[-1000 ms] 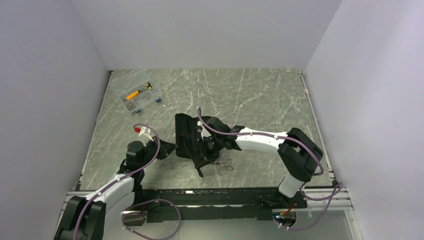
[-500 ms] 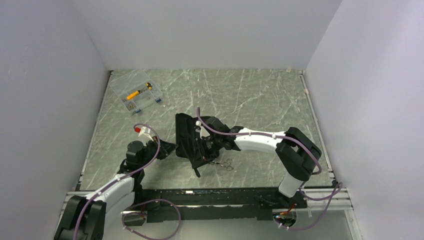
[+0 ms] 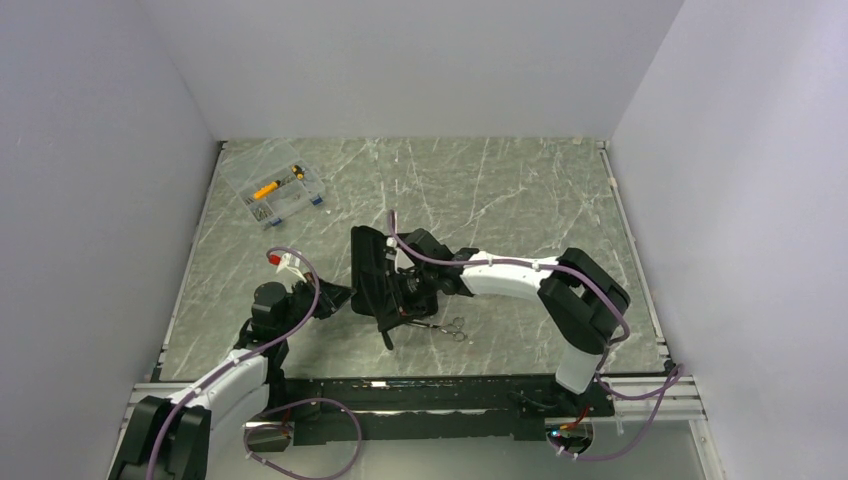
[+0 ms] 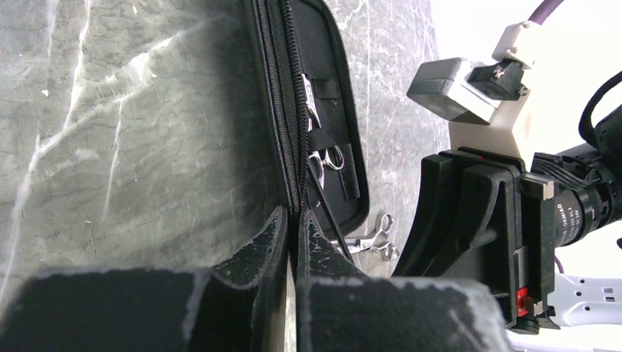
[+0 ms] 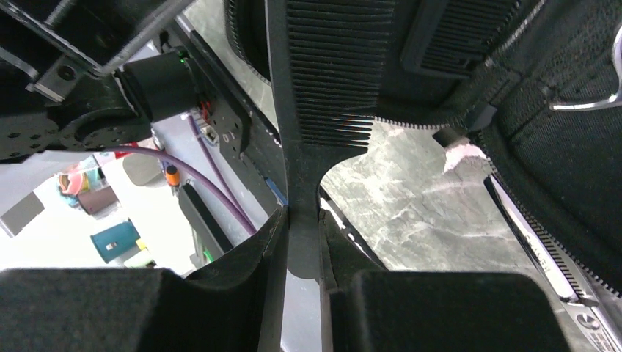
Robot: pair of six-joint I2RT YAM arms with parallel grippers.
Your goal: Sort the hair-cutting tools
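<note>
The black zip case (image 3: 368,272) lies open, its left half raised. My left gripper (image 3: 342,296) is shut on the case's zip edge (image 4: 292,192). My right gripper (image 3: 404,304) is shut on the slim black comb (image 5: 323,81) by its handle, and the comb's toothed part lies over the case's inside (image 5: 565,154). The comb shows as a thin dark bar in the left wrist view (image 4: 329,221). One pair of silver scissors (image 4: 327,157) sits under a strap inside the case. The other pair (image 3: 449,326) lies on the table right of the case and shows in the left wrist view (image 4: 375,237).
A clear plastic box (image 3: 273,187) with yellow and small parts stands at the far left of the marbled table (image 3: 520,200). The right arm (image 3: 530,275) reaches across from the right. Grey walls close in the left, back and right sides.
My right gripper has moved a little to the left with the comb, further over the open case. The left gripper and the case have stayed put.
</note>
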